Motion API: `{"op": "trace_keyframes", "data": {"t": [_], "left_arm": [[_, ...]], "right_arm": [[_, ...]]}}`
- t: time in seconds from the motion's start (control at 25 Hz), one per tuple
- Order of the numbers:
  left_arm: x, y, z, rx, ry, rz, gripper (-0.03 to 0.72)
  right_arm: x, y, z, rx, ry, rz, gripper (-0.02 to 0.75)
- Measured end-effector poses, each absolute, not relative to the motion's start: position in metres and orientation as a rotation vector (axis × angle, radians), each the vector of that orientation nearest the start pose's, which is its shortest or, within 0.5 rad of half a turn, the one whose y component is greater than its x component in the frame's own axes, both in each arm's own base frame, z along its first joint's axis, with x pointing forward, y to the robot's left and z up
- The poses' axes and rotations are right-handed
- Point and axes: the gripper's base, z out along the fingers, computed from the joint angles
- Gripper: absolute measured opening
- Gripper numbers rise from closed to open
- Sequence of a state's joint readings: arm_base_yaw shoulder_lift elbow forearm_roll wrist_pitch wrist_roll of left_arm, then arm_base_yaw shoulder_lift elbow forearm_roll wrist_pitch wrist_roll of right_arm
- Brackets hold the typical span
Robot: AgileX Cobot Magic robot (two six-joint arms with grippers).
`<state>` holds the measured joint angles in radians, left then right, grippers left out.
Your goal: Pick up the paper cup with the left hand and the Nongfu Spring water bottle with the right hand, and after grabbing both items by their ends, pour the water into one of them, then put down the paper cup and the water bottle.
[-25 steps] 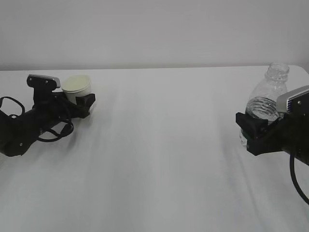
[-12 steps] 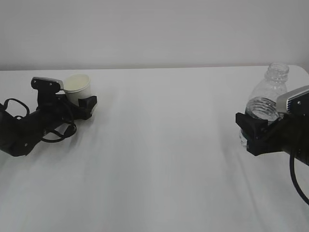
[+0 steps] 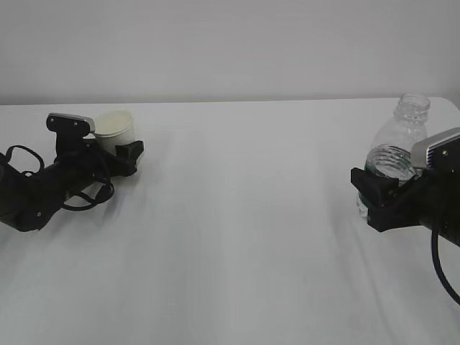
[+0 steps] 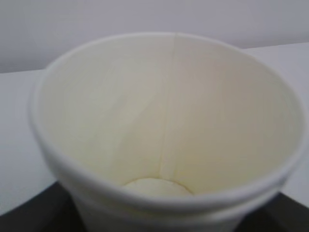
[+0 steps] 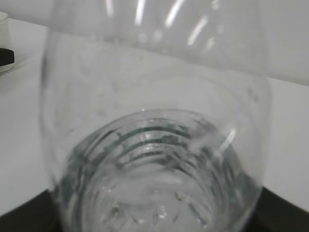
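Gripping low: the Nongfu Spring water bottle (image 3: 394,162), upright at the counter's (image 3: 237,215) right edge, is pinched by the right hand's (image 3: 381,198) fingers. Farther left, the paper cup (image 3: 116,130) is flanked by the left hand's (image 3: 121,153) fingers; firm contact cannot be told, and should be confirmed before lifting.

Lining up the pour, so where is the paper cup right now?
In the exterior view the paper cup stands upright at the far left of the white table, between the left gripper's jaws, far across from the water bottle.
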<state>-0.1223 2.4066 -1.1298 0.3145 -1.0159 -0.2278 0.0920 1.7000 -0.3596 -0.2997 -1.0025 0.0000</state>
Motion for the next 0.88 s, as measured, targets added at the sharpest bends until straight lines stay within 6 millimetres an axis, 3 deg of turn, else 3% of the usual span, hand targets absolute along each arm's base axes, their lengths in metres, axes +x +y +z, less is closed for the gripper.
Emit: {"op": "trace_keyframes", "data": {"t": [0.24,0.64,0.88], "left_arm": [[0.429,-0.077,0.042,0.250,1.757,-0.365,0.466],[0.427,-0.082,0.043,0.336,1.750,-0.391,0.458],[0.428,-0.085,0.063,0.379,1.746,-0.404,0.456]], "right_arm": [[0.256,0.046,0.143,-0.414,1.793,0.176,0.475],[0.255,0.046,0.143,-0.414,1.795,0.176,0.475],[0.256,0.046,0.143,-0.408,1.797,0.174,0.476]]}}
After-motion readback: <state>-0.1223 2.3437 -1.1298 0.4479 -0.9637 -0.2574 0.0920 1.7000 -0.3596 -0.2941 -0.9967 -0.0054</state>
